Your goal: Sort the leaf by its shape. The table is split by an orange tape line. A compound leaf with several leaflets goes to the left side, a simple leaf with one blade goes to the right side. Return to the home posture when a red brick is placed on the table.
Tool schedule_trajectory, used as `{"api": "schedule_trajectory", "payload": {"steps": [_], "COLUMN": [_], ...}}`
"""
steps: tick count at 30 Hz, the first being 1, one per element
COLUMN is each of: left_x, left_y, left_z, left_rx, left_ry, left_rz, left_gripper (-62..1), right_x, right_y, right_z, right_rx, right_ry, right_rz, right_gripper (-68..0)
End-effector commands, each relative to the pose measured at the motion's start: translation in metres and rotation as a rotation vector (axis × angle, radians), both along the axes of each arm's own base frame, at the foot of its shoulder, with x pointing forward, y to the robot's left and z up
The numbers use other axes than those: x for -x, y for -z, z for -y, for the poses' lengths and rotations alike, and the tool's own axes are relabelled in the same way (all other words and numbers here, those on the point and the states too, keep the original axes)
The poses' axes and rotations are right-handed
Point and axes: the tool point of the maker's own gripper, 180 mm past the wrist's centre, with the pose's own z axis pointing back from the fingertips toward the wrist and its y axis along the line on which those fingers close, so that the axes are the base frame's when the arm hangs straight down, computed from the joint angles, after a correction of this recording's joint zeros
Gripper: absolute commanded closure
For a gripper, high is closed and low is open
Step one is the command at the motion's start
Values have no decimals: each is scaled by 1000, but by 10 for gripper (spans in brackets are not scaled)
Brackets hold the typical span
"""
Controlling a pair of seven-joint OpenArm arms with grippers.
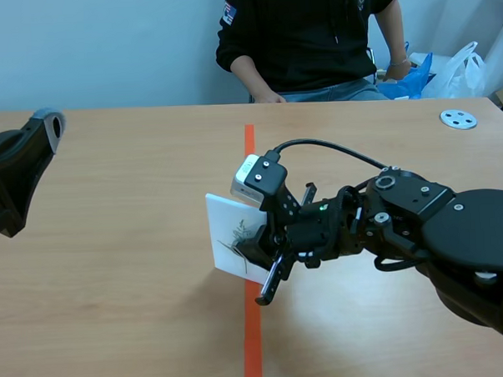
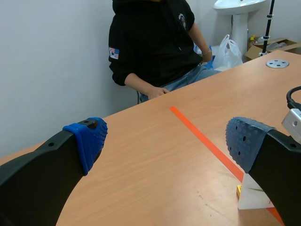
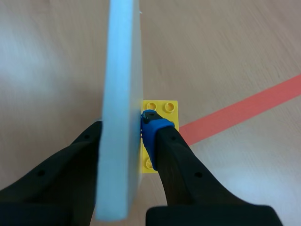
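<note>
One white card [image 1: 226,223] on a yellow brick [image 3: 160,107] stands at the tape line [image 1: 253,339], mid-tabletop, pinched between the right gripper's [image 3: 123,125] fingers. The left gripper [image 2: 167,139] hangs wide open and empty near the left edge. Best carry the card upright and set it well off the line. The leaf [image 1: 239,235] on it is too small to read.

You'll find no legible text: the small red-white-blue patch [image 2: 114,52] on the person's black hoodie sleeve [image 2: 124,70] is unreadable.
</note>
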Motion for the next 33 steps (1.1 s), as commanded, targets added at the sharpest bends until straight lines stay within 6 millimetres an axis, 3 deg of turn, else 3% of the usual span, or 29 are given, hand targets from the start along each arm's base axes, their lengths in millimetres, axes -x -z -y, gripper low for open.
{"api": "schedule_trajectory", "payload": {"steps": [1, 9, 18, 27, 33], "left_x": [1, 1, 1, 1, 1], "left_y": [-9, -9, -9, -9, -9], "left_z": [2, 2, 3, 3, 3], "left_rx": [15, 13, 0, 0, 0], "left_ry": [8, 10, 20, 20, 21], "left_rz": [28, 29, 28, 28, 28], "left_gripper": [-542, -542, -542, -542, -542], "right_x": [-10, -28, -61, -61, -52], "right_y": [-10, -17, -35, -24, -32], "right_z": [4, 18, 64, 154, 239], "right_rx": [-20, -30, -72, -91, -34], "right_ry": [26, 98, 280, 558, 737], "right_rz": [27, 52, 87, 59, 101], "right_gripper": [-75, -75, -75, -75, -75]}}
